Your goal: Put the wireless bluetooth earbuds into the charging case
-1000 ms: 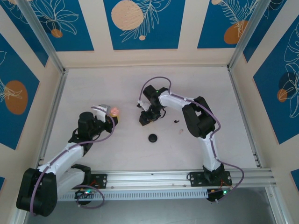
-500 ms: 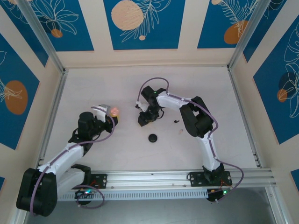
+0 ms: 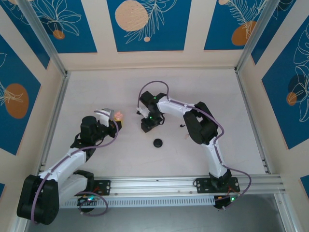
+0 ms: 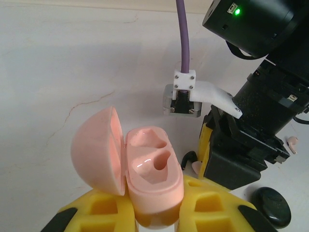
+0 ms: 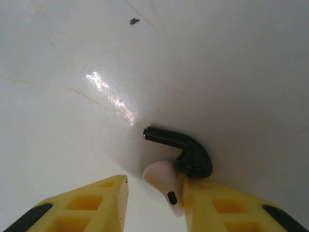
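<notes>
The left arm and right arm are white-shelled with black joints; a purple cable runs along each. Fingers are yellow, pocketed, black-trimmed; a white screwed bracket clamps the cable; a green light glows.

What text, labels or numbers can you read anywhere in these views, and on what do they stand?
No text can be read in any view.
Small pale mark on the right arm's black housing: too small and blurred to read.
Charging case, black earbud, black disc: no print visible.
Wall panels: leaf and circle patterns, no letters.
</notes>
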Controlling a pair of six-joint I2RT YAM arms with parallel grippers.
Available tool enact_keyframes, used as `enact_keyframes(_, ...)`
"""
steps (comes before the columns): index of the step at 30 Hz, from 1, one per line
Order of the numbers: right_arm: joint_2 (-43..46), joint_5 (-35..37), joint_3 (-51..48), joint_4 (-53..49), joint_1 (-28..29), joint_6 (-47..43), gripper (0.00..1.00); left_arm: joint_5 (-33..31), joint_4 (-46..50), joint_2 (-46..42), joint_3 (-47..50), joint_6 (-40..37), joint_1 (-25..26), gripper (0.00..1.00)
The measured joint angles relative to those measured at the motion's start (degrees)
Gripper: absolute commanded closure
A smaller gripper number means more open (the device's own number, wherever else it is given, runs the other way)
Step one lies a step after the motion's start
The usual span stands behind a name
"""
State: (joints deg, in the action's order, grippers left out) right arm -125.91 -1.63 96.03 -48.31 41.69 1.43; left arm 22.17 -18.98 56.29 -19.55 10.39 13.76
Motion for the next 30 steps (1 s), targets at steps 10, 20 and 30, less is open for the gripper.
enact_keyframes(10, 0.07, 4.7, 0.11, 0.04, 1.33, -0.57, 0.73, -0.02, 0.02, 0.0, 0.0, 0.0, -0.02, 0.84)
enact_keyframes(20, 3.87, 6.27, -5.77, 5.18, 1.29, 0.13, 0.76, 0.0, 1.07, 0.0, 0.0, -0.42, -0.04, 0.84)
enact_keyframes(30, 11.78, 7.45, -17.55, 7.1, -2.78, 2.86, 0.76, 0.02, 1.51, 0.26, -0.87, -0.46, -0.04, 0.84)
